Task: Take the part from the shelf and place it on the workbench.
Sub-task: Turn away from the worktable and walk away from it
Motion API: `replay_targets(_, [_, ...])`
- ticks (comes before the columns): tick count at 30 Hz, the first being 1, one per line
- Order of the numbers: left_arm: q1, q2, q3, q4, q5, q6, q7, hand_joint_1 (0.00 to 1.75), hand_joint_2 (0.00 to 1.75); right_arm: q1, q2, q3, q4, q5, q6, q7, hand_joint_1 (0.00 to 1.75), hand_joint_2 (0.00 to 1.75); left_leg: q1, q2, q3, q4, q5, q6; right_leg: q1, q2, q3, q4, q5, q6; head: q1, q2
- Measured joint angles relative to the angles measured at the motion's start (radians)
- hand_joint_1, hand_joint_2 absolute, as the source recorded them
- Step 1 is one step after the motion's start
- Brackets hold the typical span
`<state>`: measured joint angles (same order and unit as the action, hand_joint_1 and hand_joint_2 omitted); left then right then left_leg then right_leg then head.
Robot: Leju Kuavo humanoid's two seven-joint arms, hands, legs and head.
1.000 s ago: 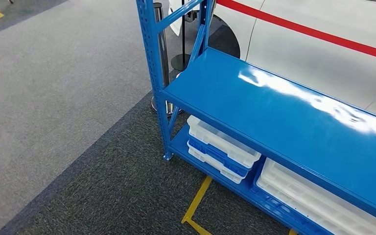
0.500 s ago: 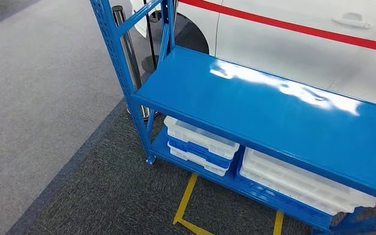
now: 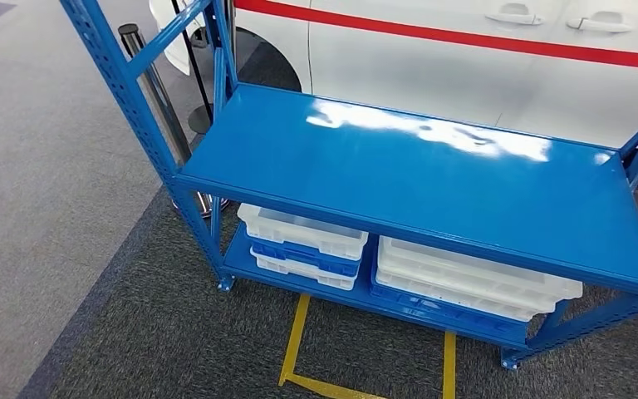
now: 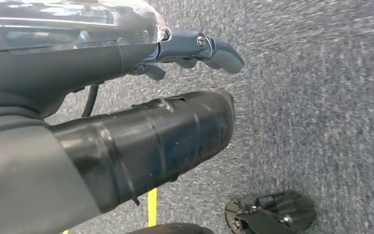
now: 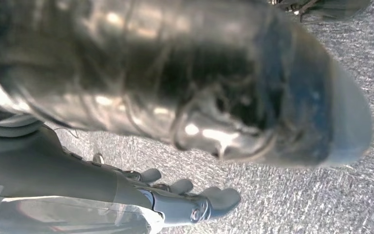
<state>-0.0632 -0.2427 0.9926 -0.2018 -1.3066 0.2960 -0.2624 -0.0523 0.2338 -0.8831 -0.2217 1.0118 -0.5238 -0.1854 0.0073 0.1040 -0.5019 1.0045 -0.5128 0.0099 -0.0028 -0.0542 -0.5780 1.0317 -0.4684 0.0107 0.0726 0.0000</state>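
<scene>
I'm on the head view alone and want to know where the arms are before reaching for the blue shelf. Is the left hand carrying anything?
Observer: No. The left hand holds nothing. It hangs over the grey carpet with its fingers loosely extended.
Operator: And the right one?
Observer: The right hand is empty too, hanging above the same carpet.
Operator: Anything close to the left hand?
Observer: A strip of yellow floor tape lies on the carpet near it.
</scene>
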Motion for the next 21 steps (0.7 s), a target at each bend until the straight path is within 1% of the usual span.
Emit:
replay_targets(1, [-0.002,0.0,0.0,0.0,0.0,0.0,0.0,0.0,0.0,0.001,0.0,0.0,0.0,0.001,0.0,0.0,0.0,0.0,0.0,0.006,0.004,-0.001,-0.002,-0.005,-0.002,0.011,0.0,-0.002,0.001,-0.006,0.0,0.0])
replay_targets(2, [-0.004,0.0,0.0,0.0,0.0,0.0,0.0,0.0,0.0,0.002,0.0,0.0,0.0,0.002,0.0,0.0,0.0,0.0,0.002,0.0,0.007,0.003,-0.008,-0.011,-0.004,0.02,0.001,-0.006,0.004,-0.012,0.0,0.0])
replay_targets(3, [-0.005,0.0,0.0,0.0,0.0,0.0,0.0,0.0,0.0,0.002,0.0,0.0,0.0,0.002,0.0,0.001,0.0,0.0,0.003,-0.018,0.001,0.022,-0.025,-0.016,-0.007,0.029,0.002,-0.01,0.007,-0.019,-0.001,0.0])
replay_targets(4, [-0.004,0.0,0.0,0.0,0.0,0.001,-0.001,0.0,0.0,0.001,0.0,0.0,0.0,0.002,0.001,0.001,0.0,0.0,0.005,-0.042,-0.015,0.061,-0.051,-0.019,-0.01,0.039,0.003,-0.014,0.01,-0.025,-0.001,0.0])
replay_targets(5, [-0.003,0.0,0.0,0.0,0.0,0.001,-0.001,0.0,0.0,0.0,0.001,0.0,0.0,0.002,0.003,0.001,0.0,0.0,0.007,-0.069,-0.041,0.119,-0.084,-0.022,-0.01,0.048,0.002,-0.014,0.012,-0.03,-0.002,0.0])
replay_targets(6, [-0.001,0.0,0.0,0.0,0.0,0.001,0.0,0.0,0.0,-0.001,0.001,0.0,0.0,0.002,0.006,0.002,0.0,0.0,0.007,-0.085,-0.074,0.188,-0.117,-0.023,-0.009,0.059,0.0,-0.014,0.012,-0.032,-0.002,0.0])
replay_targets(7, [0.001,0.0,0.0,0.0,0.0,0.001,0.0,0.0,0.0,-0.001,0.001,0.0,0.0,0.001,0.009,0.002,0.0,0.0,0.007,-0.092,-0.104,0.248,-0.137,-0.025,-0.009,0.072,-0.001,-0.013,0.013,-0.034,-0.002,0.0])
replay_targets(8, [0.003,0.0,0.0,0.0,0.0,0.001,0.001,0.0,0.0,-0.001,0.001,0.0,0.0,0.0,0.013,0.003,0.0,0.0,0.007,-0.094,-0.123,0.281,-0.139,-0.025,-0.008,0.085,-0.001,-0.012,0.013,-0.034,-0.002,0.0])
replay_targets(9, [0.004,0.0,0.0,0.0,0.0,0.001,0.002,0.0,0.0,0.0,0.001,0.0,0.0,-0.001,0.016,0.003,0.0,0.0,0.008,-0.096,-0.125,0.278,-0.119,-0.024,-0.008,0.099,-0.001,-0.009,0.012,-0.034,-0.002,0.0])
replay_targets(10, [0.005,0.0,0.0,0.0,0.0,0.001,0.002,0.0,0.0,0.0,0.001,0.0,0.001,-0.003,0.017,0.003,0.0,0.0,0.008,-0.097,-0.111,0.238,-0.083,-0.023,-0.008,0.11,-0.001,-0.007,0.012,-0.034,-0.002,0.0])
replay_targets(11, [0.004,0.0,0.001,0.0,-0.001,0.001,0.002,0.0,0.0,0.0,0.001,0.0,0.001,-0.004,0.022,0.006,0.0,0.0,0.008,-0.102,-0.086,0.172,-0.04,-0.02,-0.008,0.12,0.0,-0.005,0.011,-0.033,-0.002,0.0])
replay_targets(12, [0.003,0.0,0.001,0.0,-0.003,0.0,0.002,0.0,0.0,0.0,0.001,0.0,0.001,-0.004,0.032,0.016,0.0,0.0,0.007,-0.109,-0.061,0.107,-0.01,-0.016,-0.006,0.127,-0.001,0.0,0.009,-0.031,-0.003,0.0])
replay_targets(13, [0.001,0.0,0.001,0.0,-0.005,0.0,0.003,0.0,0.0,0.001,0.001,0.0,0.002,-0.003,0.047,0.029,0.0,0.0,0.006,-0.116,-0.043,0.057,0.009,-0.012,-0.004,0.132,-0.004,0.003,0.007,-0.027,-0.002,0.0])
replay_targets(14, [-0.001,0.0,0.001,0.0,-0.008,-0.001,0.003,0.0,0.0,0.001,0.001,0.0,0.002,-0.001,0.063,0.046,0.0,0.0,0.006,-0.122,-0.034,0.026,0.015,-0.009,-0.002,0.135,-0.007,0.007,0.004,-0.024,-0.002,0.0])
replay_targets(15, [-0.004,0.0,0.0,0.0,-0.01,-0.002,0.003,0.0,0.0,0.001,0.001,0.0,0.002,0.001,0.078,0.064,0.0,0.0,0.005,-0.125,-0.033,0.015,0.011,-0.008,0.0,0.137,-0.01,0.009,0.001,-0.025,-0.002,0.0])
replay_targets(17, [-0.004,0.0,0.0,0.0,-0.014,-0.002,0.004,0.0,0.0,0.002,0.001,0.0,0.003,0.004,0.091,0.089,0.0,0.0,0.004,-0.126,-0.033,0.012,0.012,-0.005,-0.001,0.136,-0.011,0.009,0.001,-0.028,-0.001,0.0])
replay_targets(18, [-0.003,0.0,0.001,0.0,-0.015,-0.002,0.005,0.0,0.44,0.002,0.001,0.0,0.004,0.006,0.093,0.097,0.0,0.0,0.002,-0.126,-0.033,0.012,0.013,-0.003,-0.002,0.136,-0.01,0.007,0.004,-0.028,-0.001,0.0])
replay_targets(19, [-0.002,0.0,0.001,0.0,-0.015,-0.002,0.005,0.0,0.87,0.002,0.001,0.0,0.005,0.007,0.094,0.104,0.0,0.0,0.001,-0.126,-0.034,0.012,0.014,-0.002,-0.003,0.136,-0.009,0.005,0.006,-0.023,-0.001,0.0])
replay_targets(21, [-0.002,0.0,0.0,0.0,-0.017,-0.004,0.005,0.0,1.75,0.002,0.001,0.0,0.006,0.008,0.098,0.117,0.0,0.0,0.001,-0.127,-0.034,0.013,0.015,0.001,-0.004,0.136,-0.007,0.001,0.009,-0.02,-0.001,0.0])
